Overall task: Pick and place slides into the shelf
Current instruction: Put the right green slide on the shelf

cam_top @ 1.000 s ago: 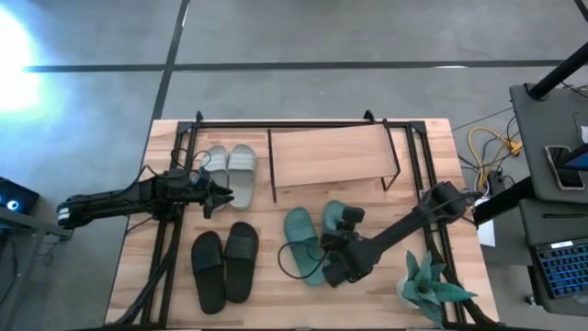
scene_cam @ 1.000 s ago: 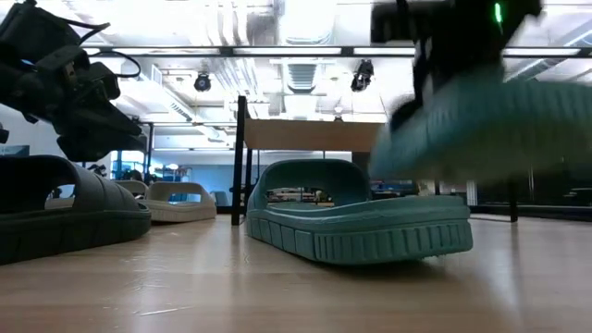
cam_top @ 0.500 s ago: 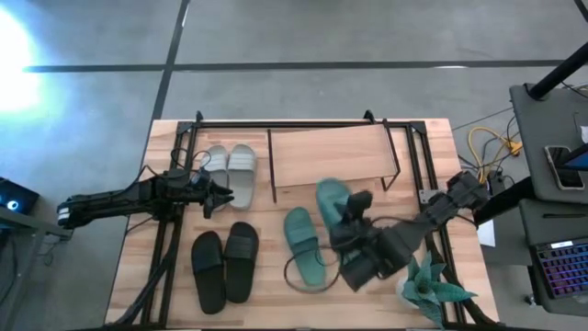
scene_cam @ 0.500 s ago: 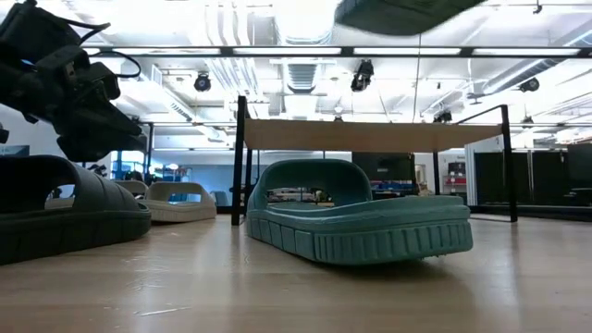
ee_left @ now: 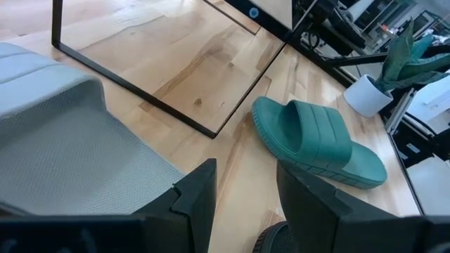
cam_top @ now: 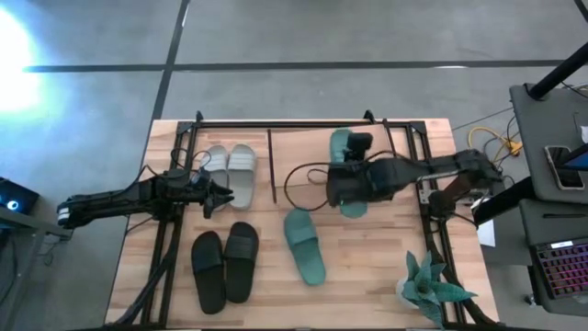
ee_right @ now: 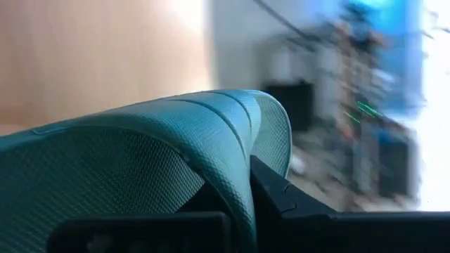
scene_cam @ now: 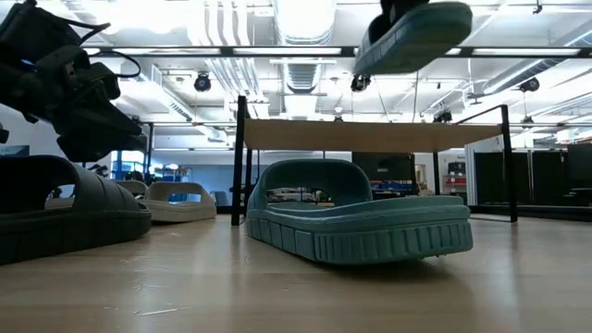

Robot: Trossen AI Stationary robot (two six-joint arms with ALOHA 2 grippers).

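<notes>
Teal slide rides high above the shelf, pinched by its strap in the right gripper's clenched fingers, and a slipping strap could tip it off the plank onto the tabletop.

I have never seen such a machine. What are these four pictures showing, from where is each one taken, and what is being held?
Two dark robot arms work at a wooden table. One picture looks straight down from above, one looks level across the table top, and two come from cameras on the wrists. The right gripper is shut on one teal green slide sandal, carried in the air above the small wooden-topped shelf. The other teal sandal lies on the table, with the black pair and, beside the shelf, the light grey pair. The left gripper waits next to the grey pair. A potted plant stands at a corner.
</notes>
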